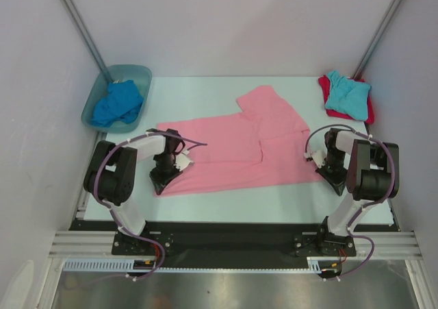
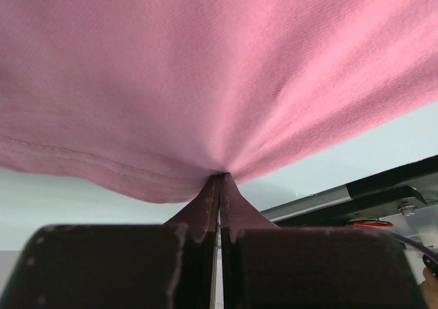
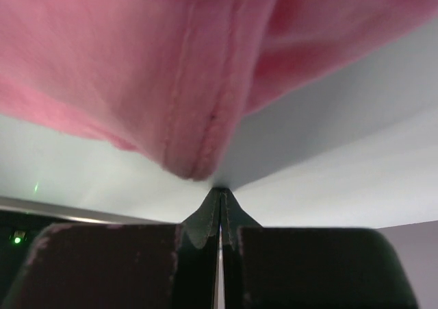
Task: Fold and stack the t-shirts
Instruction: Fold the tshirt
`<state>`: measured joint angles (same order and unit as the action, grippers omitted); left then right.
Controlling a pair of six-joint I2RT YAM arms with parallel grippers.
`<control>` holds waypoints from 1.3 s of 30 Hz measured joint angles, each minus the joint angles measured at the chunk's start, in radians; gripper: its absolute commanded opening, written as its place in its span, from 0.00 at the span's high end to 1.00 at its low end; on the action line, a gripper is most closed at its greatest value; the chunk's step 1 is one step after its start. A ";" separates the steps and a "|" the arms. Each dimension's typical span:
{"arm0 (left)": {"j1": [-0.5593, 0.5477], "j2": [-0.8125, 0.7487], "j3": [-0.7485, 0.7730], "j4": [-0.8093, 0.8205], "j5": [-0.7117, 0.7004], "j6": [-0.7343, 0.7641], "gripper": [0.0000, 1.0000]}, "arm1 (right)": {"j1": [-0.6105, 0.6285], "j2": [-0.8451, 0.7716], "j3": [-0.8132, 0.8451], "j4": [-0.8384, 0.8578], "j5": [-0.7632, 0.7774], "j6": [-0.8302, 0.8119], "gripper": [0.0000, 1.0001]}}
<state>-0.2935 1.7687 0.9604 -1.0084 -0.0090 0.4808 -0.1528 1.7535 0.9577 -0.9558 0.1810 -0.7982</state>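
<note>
Closed fingertips of the left gripper [image 2: 220,186] fill the bottom of the left wrist view. They pinch the pink t-shirt [image 1: 233,151], whose cloth gathers into creases that run to the tips. A stitched hem passes just left of that pinch. The right gripper [image 3: 220,198] is also closed. A rolled, stitched edge of the pink t-shirt hangs just beside its tips, blurred, and I cannot tell whether any cloth is caught there.

From above, the pink t-shirt lies spread across the middle of the pale table [image 1: 205,203]. One part lies angled across its far right side. The left gripper sits on the shirt's near left corner and the right gripper at its near right corner.

Beyond the pink t-shirt's far right corner, a turquoise t-shirt [image 1: 348,94] lies crumpled on a red t-shirt [image 1: 324,85]. Beyond its far left corner stands a blue-green tub [image 1: 140,73] holding a bunched royal blue t-shirt [image 1: 118,104].
</note>
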 measured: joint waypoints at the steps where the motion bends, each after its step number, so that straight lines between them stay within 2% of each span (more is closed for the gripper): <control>1: 0.000 -0.002 -0.002 0.000 -0.004 0.000 1.00 | 0.001 0.002 -0.004 -0.011 0.006 0.000 1.00; 7: 0.000 -0.026 -0.032 -0.005 -0.052 0.025 1.00 | 0.024 0.006 0.022 -0.079 -0.066 0.002 1.00; 14: 0.005 -0.022 -0.062 -0.033 -0.182 0.067 0.99 | 0.082 0.013 0.235 -0.108 -0.165 0.012 1.00; 18: 0.014 -0.011 -0.056 -0.037 -0.245 0.090 0.25 | 0.098 0.039 0.319 -0.103 -0.198 0.016 0.96; 19: 0.019 -0.011 -0.049 -0.034 -0.260 0.097 0.09 | 0.099 0.046 0.329 -0.100 -0.201 0.017 0.94; 20: 0.024 -0.010 -0.037 -0.035 -0.270 0.097 0.00 | 0.100 0.057 0.340 -0.098 -0.206 0.019 0.91; 21: 0.030 -0.011 -0.016 -0.038 -0.281 0.099 0.00 | 0.099 0.070 0.352 -0.098 -0.209 0.020 0.85; 26: 0.051 -0.013 0.188 -0.092 -0.315 0.097 0.00 | 0.100 0.125 0.411 -0.080 -0.224 0.038 0.69; 33: 0.110 -0.012 0.469 -0.117 -0.408 0.134 0.00 | 0.125 0.218 0.565 -0.035 -0.238 0.125 0.70; 39: 0.173 0.028 0.512 0.025 -0.433 0.179 0.00 | 0.166 0.272 0.764 0.059 -0.223 0.263 0.69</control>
<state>-0.1204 1.7966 1.4719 -0.9833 -0.4423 0.6598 0.0128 2.0254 1.7218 -0.8967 -0.0418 -0.5354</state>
